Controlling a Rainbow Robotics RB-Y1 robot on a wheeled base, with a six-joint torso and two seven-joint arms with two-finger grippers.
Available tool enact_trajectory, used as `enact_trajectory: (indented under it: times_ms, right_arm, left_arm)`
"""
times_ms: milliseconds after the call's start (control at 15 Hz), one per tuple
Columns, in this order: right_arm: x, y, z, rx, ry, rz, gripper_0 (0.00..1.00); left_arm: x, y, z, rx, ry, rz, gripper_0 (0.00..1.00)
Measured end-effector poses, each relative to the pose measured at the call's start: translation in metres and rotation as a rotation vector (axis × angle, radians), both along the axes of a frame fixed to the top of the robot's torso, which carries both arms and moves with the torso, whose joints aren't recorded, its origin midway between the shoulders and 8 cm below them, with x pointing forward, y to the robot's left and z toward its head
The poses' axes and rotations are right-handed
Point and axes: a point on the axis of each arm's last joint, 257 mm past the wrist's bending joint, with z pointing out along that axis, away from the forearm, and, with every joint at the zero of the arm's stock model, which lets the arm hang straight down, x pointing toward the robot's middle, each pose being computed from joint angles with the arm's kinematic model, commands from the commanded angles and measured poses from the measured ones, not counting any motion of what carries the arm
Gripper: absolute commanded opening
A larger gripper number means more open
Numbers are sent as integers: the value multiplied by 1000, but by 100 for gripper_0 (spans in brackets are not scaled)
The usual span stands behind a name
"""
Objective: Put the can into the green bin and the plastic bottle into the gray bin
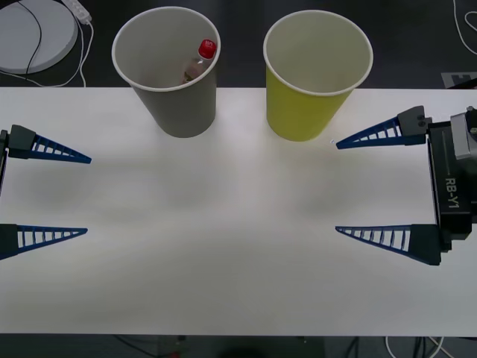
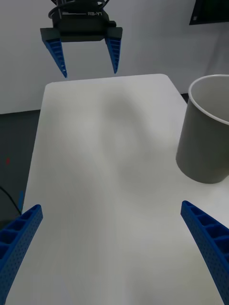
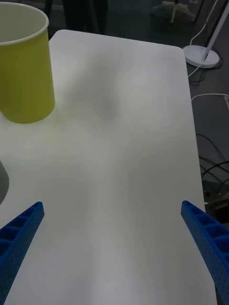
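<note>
Bottle point(image 1: 200, 61) leaned inside the gray bin point(image 1: 179, 104), light, slick, best taken below its cap, while left end effector point(image 1: 51, 194) and right end effector point(image 1: 373, 186) hung wide open, empty, flanking it.

"RB-Y1" is printed in white on the black body of the right tool point(image 1: 337, 186). The same "RB-Y1" mark stands on the left tool point(image 2: 89, 72) housing in the right wrist view. The plastic bottle point(image 1: 200, 60) label is too small to read.

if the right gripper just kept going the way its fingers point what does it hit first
Probably nothing on the table: the open right gripper points across bare tabletop toward the left gripper opposite. The gray bin stands off to one side of that line, though depth is hard to judge.
</note>
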Motion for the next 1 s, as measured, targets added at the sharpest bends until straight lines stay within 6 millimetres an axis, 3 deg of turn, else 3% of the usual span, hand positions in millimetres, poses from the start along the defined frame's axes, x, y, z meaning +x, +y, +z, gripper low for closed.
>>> enact_trajectory:
  times_ms: [467,1000]
  right_arm:
    - [-3,-43,-14,-32,38,60,100]
    - [-7,-61,-17,-42,66,77,100]
  left_arm:
    - [0,0,0,0,0,0,100]
    - [0,0,0,0,0,0,100]
